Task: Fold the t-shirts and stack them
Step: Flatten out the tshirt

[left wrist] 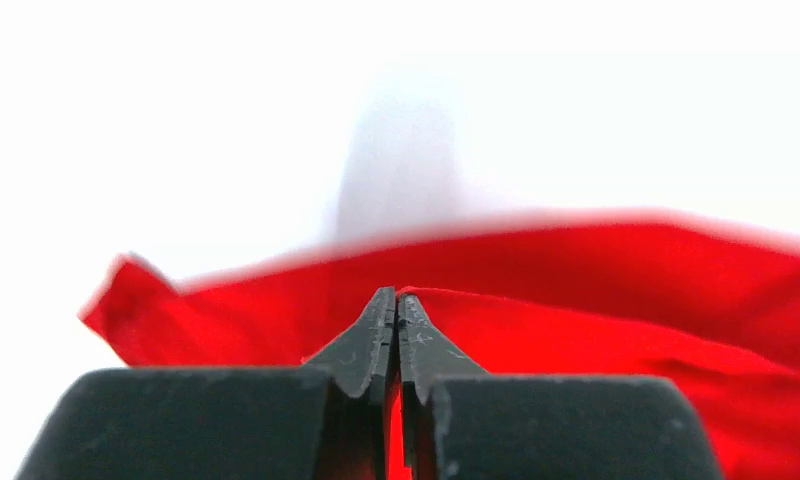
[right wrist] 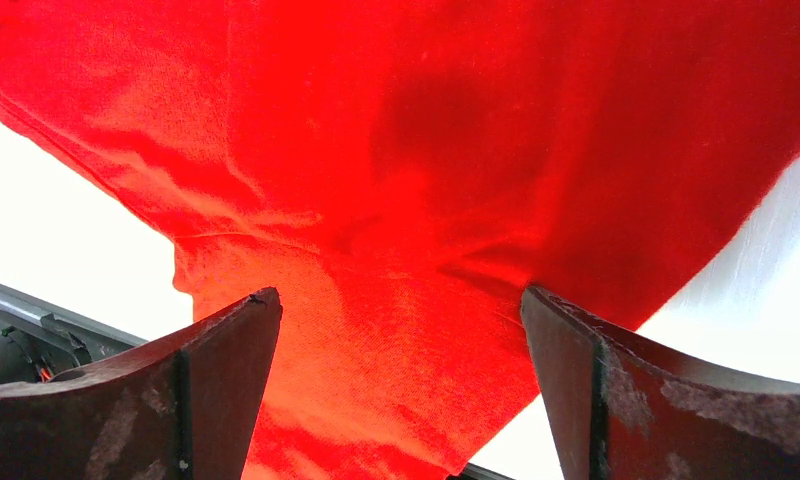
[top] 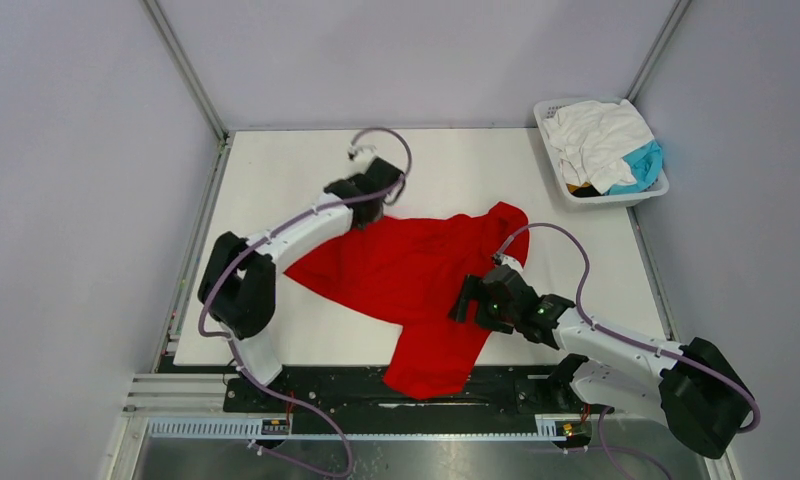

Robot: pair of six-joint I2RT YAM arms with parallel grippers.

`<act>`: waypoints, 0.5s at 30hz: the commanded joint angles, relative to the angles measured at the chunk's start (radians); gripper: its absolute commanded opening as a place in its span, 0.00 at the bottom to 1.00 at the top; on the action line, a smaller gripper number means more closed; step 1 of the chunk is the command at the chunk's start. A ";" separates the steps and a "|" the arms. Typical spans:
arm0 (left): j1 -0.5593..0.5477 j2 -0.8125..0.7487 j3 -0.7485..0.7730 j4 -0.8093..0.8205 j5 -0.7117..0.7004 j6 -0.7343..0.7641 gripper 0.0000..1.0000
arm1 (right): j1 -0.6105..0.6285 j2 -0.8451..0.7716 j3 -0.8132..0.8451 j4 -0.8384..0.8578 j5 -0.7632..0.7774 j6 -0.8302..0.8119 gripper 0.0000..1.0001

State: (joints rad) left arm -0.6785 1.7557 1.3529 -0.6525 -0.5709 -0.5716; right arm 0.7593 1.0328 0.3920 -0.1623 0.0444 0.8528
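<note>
A bright red t-shirt point(top: 416, 275) lies rumpled across the middle of the white table, one part hanging over the near edge. My left gripper point(top: 368, 205) is shut on its far left edge; in the left wrist view the jaws point(left wrist: 397, 300) pinch red cloth point(left wrist: 596, 290). My right gripper point(top: 466, 298) is open, low over the shirt's right side; in the right wrist view the fingers point(right wrist: 226, 340) stand wide apart above the red cloth point(right wrist: 406, 200). A white t-shirt point(top: 596, 135) and a teal one point(top: 641, 165) lie in the basket.
A white slotted plastic basket point(top: 576, 198) stands at the table's far right corner. Grey walls close in on the back and both sides. A metal rail point(top: 376, 400) runs along the near edge by the arm bases.
</note>
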 commanded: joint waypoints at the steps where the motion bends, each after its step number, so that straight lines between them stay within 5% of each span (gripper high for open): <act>1: 0.183 0.110 0.185 0.199 -0.131 0.244 0.00 | 0.007 0.039 -0.026 -0.137 0.069 -0.016 1.00; 5: 0.302 0.337 0.525 0.087 -0.099 0.341 0.02 | 0.007 0.040 -0.028 -0.130 0.083 -0.030 0.99; 8: 0.345 0.461 0.757 -0.018 -0.108 0.363 0.37 | 0.007 0.035 -0.014 -0.152 0.104 -0.048 1.00; 10: 0.353 0.474 0.831 -0.052 -0.087 0.360 0.93 | 0.007 0.022 0.000 -0.174 0.116 -0.060 1.00; 15: 0.353 0.289 0.627 -0.076 0.078 0.237 0.99 | 0.007 -0.003 0.033 -0.193 0.111 -0.098 0.99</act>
State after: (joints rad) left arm -0.3088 2.2406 2.0880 -0.6811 -0.6018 -0.2638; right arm 0.7612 1.0317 0.4072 -0.2062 0.0963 0.8101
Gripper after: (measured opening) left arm 0.986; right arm 0.993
